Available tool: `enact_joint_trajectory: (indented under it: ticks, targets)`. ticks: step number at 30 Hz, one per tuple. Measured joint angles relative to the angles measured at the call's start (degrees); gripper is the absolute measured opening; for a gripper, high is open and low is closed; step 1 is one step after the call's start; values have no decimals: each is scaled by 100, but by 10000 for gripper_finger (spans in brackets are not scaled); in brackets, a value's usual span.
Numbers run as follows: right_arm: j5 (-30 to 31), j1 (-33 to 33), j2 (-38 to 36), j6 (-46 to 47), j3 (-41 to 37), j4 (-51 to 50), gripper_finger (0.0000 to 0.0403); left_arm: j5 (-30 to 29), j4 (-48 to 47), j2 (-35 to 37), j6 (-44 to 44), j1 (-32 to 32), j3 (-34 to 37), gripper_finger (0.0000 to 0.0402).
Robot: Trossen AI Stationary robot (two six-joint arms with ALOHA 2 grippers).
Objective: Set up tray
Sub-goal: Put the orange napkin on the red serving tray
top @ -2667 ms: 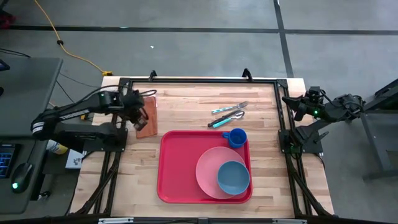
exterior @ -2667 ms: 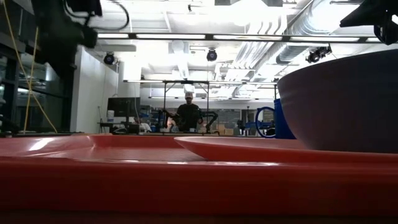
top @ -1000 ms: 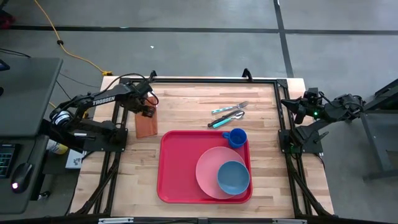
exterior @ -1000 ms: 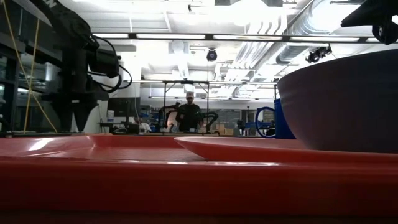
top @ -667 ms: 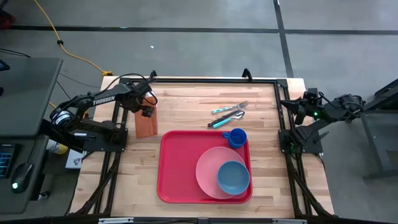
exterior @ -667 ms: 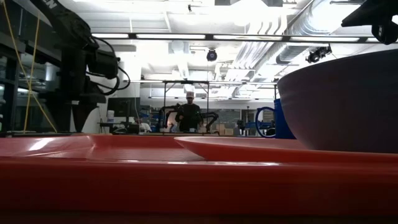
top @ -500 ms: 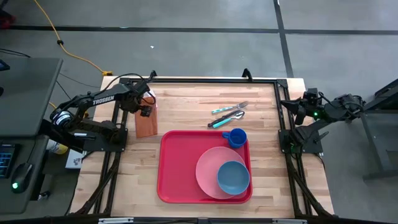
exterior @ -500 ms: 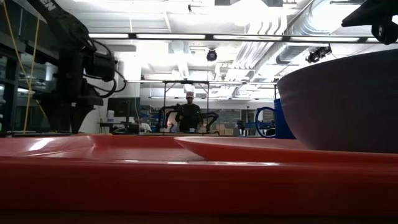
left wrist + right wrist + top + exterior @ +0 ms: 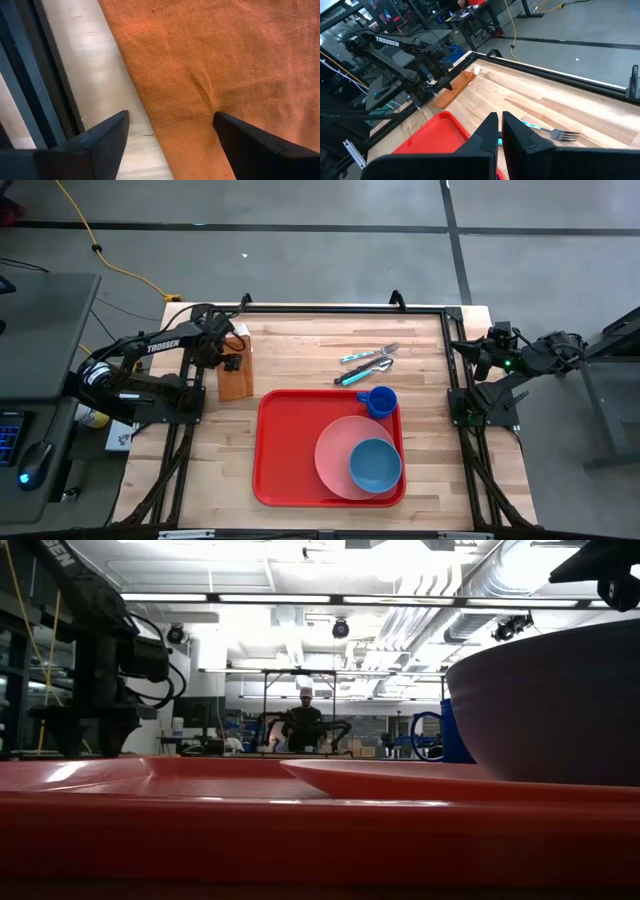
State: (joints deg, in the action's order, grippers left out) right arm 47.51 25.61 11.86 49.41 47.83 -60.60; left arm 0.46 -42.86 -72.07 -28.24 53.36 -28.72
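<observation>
Your left hand (image 9: 232, 363) spread wide over the brown napkin (image 9: 236, 376), gripping nothing, your right hand (image 9: 463, 345) shut and empty at the desk (image 9: 300, 350) edge, red tray (image 9: 285, 450) mid-desk holding pink plate (image 9: 335, 455), blue bowl (image 9: 375, 464), blue cup (image 9: 379, 401).

My left gripper (image 9: 233, 364) points straight down, its fingers (image 9: 105, 137) spread wide apart. My right gripper (image 9: 462, 346) waits far across from it, pincer pressed closed.

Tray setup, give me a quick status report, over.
Left gripper open, over the brown napkin, nothing held. Right gripper shut, parked at table edge. Tray holds plate, bowl, cup. Cutlery off tray.
</observation>
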Motion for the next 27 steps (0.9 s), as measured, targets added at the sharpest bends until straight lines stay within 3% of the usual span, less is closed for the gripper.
enact_joint_trajectory:
  ticks: [18, 27]
  targets:
    - [158, 0, 0, -48, 0, -56, 2, 344, 190, -5, -100, -2, 41, 282]
    - [160, 0, 0, -46, 2, -87, 2, 572, 423, -9, -244, -4, 47, 279]
